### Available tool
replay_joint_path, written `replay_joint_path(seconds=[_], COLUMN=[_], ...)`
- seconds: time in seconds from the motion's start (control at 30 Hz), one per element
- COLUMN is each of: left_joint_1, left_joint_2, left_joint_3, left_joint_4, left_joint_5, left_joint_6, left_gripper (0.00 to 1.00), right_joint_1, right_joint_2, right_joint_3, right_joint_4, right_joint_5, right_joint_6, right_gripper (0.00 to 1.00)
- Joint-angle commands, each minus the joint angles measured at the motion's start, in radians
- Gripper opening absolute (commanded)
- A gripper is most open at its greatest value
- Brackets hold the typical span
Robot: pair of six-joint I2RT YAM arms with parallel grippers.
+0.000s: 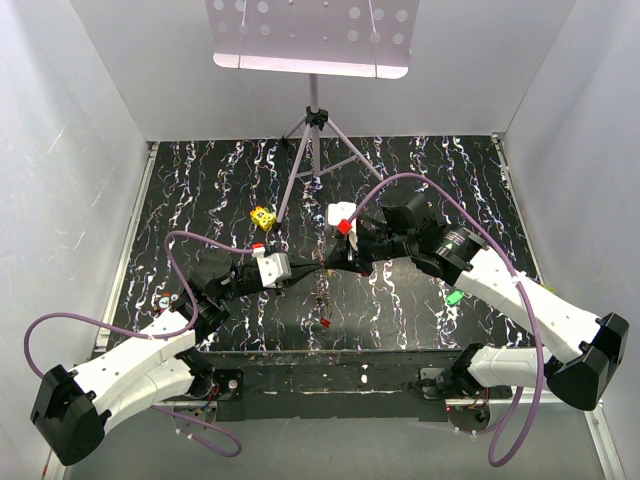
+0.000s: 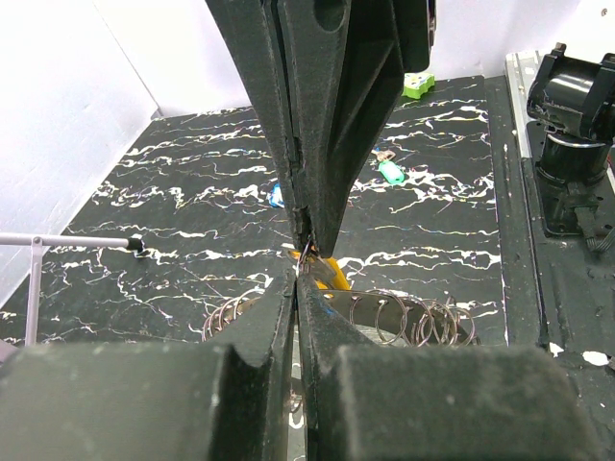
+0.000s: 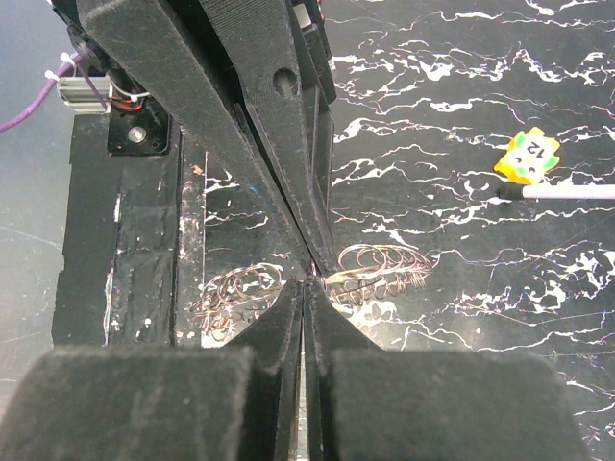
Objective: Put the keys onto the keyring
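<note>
Cube (image 1: 263,216): yellow, dotted, beside a tripod leg.
Stand (image 1: 314,110): tripod, far centre, perforated shelf on top.
Tabletop (image 1: 200,180): black, white-veined.

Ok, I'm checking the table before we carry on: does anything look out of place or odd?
Nothing looks damaged or spilled. A green key lies well apart from the keyring, and a yellow cube sits at the foot of the tripod, a stray on this table.
</note>
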Motion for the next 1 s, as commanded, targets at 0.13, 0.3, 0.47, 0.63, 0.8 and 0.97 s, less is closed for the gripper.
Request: replay_joint_path(seconds=[0.13,0.3,0.47,0.63,0.8,0.97], left_joint_1=[-0.009,-0.009,-0.009,-0.009,-0.008,-0.008], left_joint_2=[-0.016,-0.018,-0.018,-0.018,-0.016,-0.015], left_joint_3=[0.027,0.027,0.029,0.029,0.03,0.03], left_joint_4=[0.084,0.084,0.081,0.083,0.078,0.078], left_joint_5=[0.035,0.031,0.029,0.024,0.021,0.015], left_joint_6=[0.001,-0.001,-0.004,-0.005,-0.007,-0.008], left_gripper=[0.0,0.0,0.0,0.0,0.0,0.0], right_joint_1=[0.004,0.004,0.004,0.004,0.004,0.004], right_joint_2=[0.022,0.022,0.02,0.019,0.016,0.013], right_joint_3=[0.046,0.046,0.045,0.043,0.042,0.04], right_joint_4=[0.018,0.011,0.007,-0.001,-0.01,-0.021], right_joint_5=[-0.027,-0.033,-0.038,-0.044,-0.05,-0.05], right_joint_6=[-0.003,-0.009,-0.019,-0.031,-0.045,-0.054], right_gripper=[0.01,0.01,0.01,0.01,0.01,0.01])
